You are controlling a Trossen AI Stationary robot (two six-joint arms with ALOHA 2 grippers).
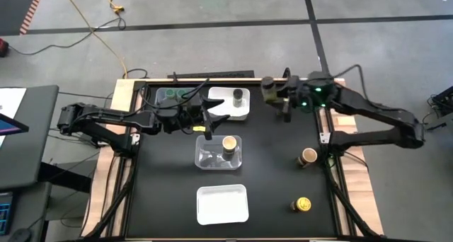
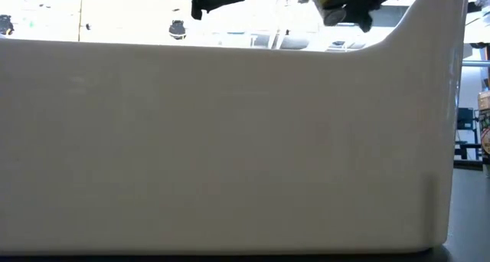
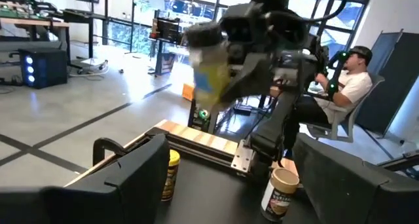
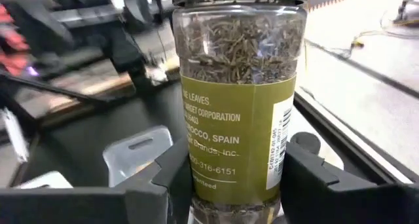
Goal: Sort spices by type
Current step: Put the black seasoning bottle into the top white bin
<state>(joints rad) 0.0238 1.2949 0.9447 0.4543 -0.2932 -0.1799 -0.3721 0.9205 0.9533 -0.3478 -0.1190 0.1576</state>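
Dark fingers of my right gripper (image 4: 239,185) clamp clear cylindrical herb jar with olive label (image 4: 238,99), lifted over table's far edge. My left gripper (image 1: 206,122) open above clear tray (image 1: 209,157) holding tan-lidded jar (image 1: 229,144).

Both of our arms are dark, near-black, built from slim tube links with chunkier joint housings. The right arm (image 1: 368,114) has small green lights glowing on its wrist block, plus a black cable looping over the top. The left arm (image 1: 106,122) has thin black cabling running along it. Claw fingers (image 4: 163,185) are blocky matte black plastic with angular edges.
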